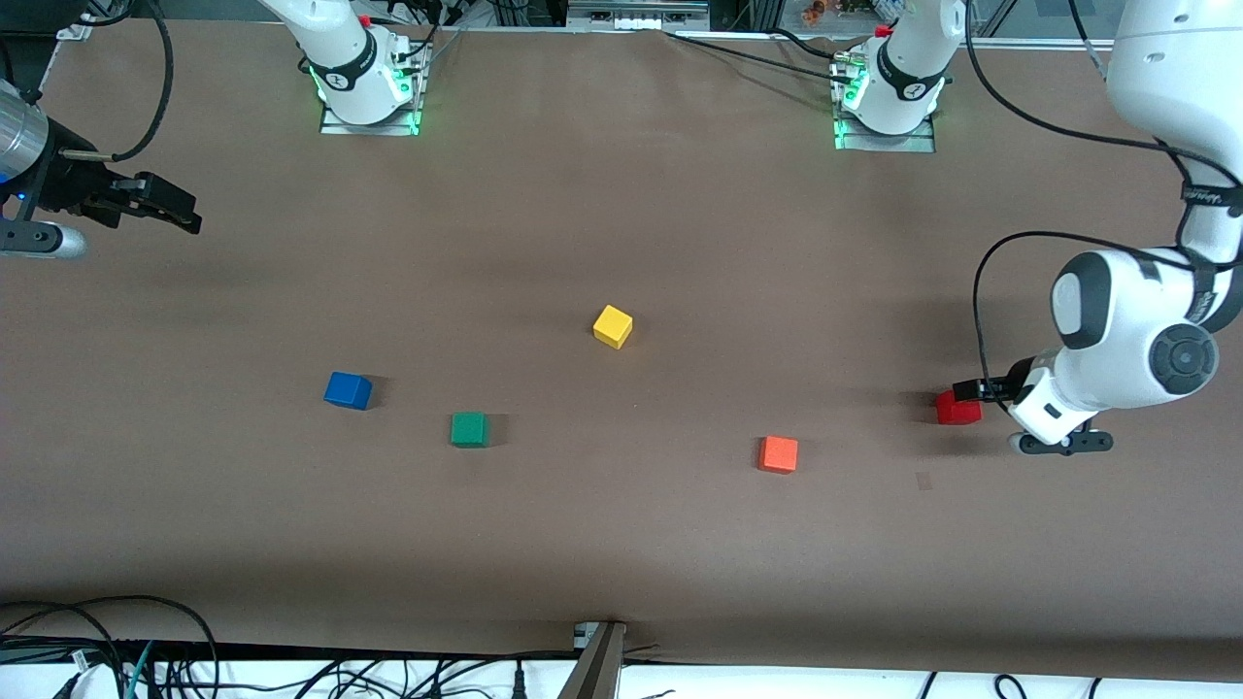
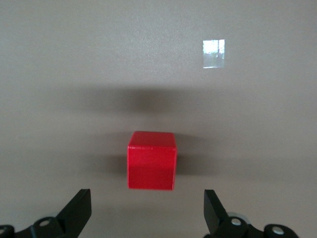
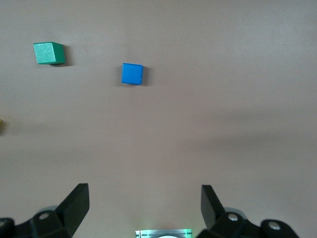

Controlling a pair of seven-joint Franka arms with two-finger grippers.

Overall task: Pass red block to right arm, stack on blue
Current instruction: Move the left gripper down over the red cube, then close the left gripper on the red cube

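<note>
The red block [image 1: 957, 408] sits on the table at the left arm's end. My left gripper [image 1: 974, 391] is low beside it, open and empty. In the left wrist view the red block [image 2: 151, 160] lies just ahead of the gripper [image 2: 147, 210], centred on the gap but not between the fingers [image 2: 79, 208]. The blue cube [image 1: 348, 390] sits toward the right arm's end and shows in the right wrist view [image 3: 132, 73]. My right gripper [image 1: 175, 209] is open and empty in the air over the table's right-arm end; in its own view [image 3: 143, 206] nothing is between the jaws.
A green cube [image 1: 469, 429] lies beside the blue one, a little nearer the camera, also in the right wrist view [image 3: 49, 53]. A yellow cube [image 1: 613, 326] sits mid-table. An orange cube [image 1: 778, 453] lies between the green and red ones. The arm bases [image 1: 367, 92] stand along the table's edge farthest from the camera.
</note>
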